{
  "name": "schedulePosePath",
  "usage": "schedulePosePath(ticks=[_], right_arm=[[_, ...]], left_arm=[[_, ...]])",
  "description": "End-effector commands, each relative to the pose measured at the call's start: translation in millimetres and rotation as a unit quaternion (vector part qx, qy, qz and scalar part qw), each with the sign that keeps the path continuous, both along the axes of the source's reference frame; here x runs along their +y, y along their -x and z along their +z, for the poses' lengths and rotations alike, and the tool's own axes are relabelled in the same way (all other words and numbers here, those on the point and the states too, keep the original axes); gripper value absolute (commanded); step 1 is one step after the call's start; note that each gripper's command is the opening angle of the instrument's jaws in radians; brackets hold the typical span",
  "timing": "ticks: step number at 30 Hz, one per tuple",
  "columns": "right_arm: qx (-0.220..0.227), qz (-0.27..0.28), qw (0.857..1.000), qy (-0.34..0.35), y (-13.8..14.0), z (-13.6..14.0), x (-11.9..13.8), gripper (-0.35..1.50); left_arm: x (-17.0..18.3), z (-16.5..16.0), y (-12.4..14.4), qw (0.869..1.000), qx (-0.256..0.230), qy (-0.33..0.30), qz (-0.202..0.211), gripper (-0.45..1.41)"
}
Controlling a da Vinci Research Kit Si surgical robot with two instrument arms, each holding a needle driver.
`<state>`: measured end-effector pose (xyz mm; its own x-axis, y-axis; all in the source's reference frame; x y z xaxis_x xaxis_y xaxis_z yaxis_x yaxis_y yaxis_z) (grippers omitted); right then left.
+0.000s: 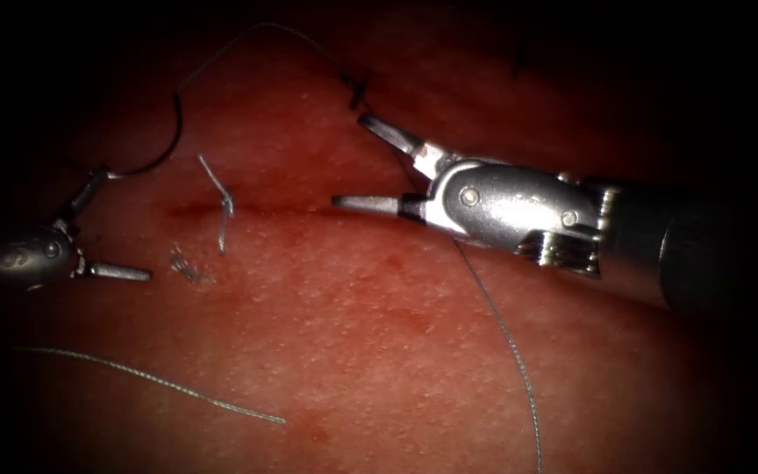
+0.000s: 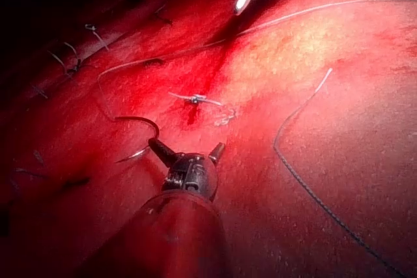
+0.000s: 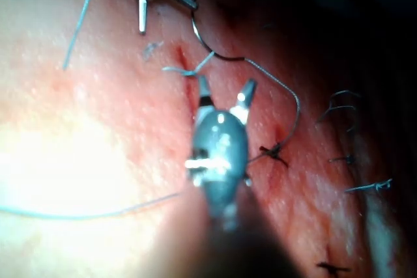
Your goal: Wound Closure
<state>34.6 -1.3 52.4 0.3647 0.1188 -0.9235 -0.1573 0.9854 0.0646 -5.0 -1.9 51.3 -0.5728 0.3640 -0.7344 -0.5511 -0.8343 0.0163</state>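
Note:
My left tool (image 1: 123,228) sits at the left end of the cut (image 1: 265,209) with its jaws wide open, holding nothing. The dark curved needle (image 1: 171,143) lies on the tissue (image 1: 379,333) just off its upper jaw tip, seen too in the left wrist view (image 2: 140,119). It is not in the tissue. Its thread (image 1: 256,26) arcs over to a knotted stitch (image 1: 357,88). Just below that knot my right tool (image 1: 349,160) stands open and empty; the right wrist view (image 3: 226,81) shows its spread jaws above the cut.
A tied stitch with cut ends (image 1: 224,204) crosses the cut between the tools. A frayed thread scrap (image 1: 186,263) lies below it. A loose thread piece (image 1: 151,377) rests at the lower left. Another strand (image 1: 511,351) runs down from under the right tool.

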Motion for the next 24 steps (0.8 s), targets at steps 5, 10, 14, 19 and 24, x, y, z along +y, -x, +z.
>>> schedulePosePath(ticks=[5,10,14,19,24], right_arm=[[0.0,0.0,1.0,0.002,-1.1,0.2,0.5,1.48],[-0.002,-0.003,1.0,0.001,-1.1,0.2,0.5,1.48],[-0.001,-0.003,1.0,0.001,-1.0,0.2,0.5,1.48],[-0.002,-0.002,1.0,-0.002,-0.9,0.2,0.5,1.48],[-0.004,-0.001,1.0,-0.005,-0.9,0.2,0.5,1.48]], left_arm=[[-1.1,2.1,-4.8,0.997,0.076,0.009,0.01,0.91],[0.2,1.8,-7.6,0.995,0.095,0.006,0.008,0.98],[1.2,0.4,-6.6,0.997,0.079,0.009,-0.004,1.01],[3.4,-1.5,-3.7,0.994,0.098,0.039,0.006,0.94],[5.4,-0.8,-0.1,0.986,0.16,0.016,0.044,0.86]])
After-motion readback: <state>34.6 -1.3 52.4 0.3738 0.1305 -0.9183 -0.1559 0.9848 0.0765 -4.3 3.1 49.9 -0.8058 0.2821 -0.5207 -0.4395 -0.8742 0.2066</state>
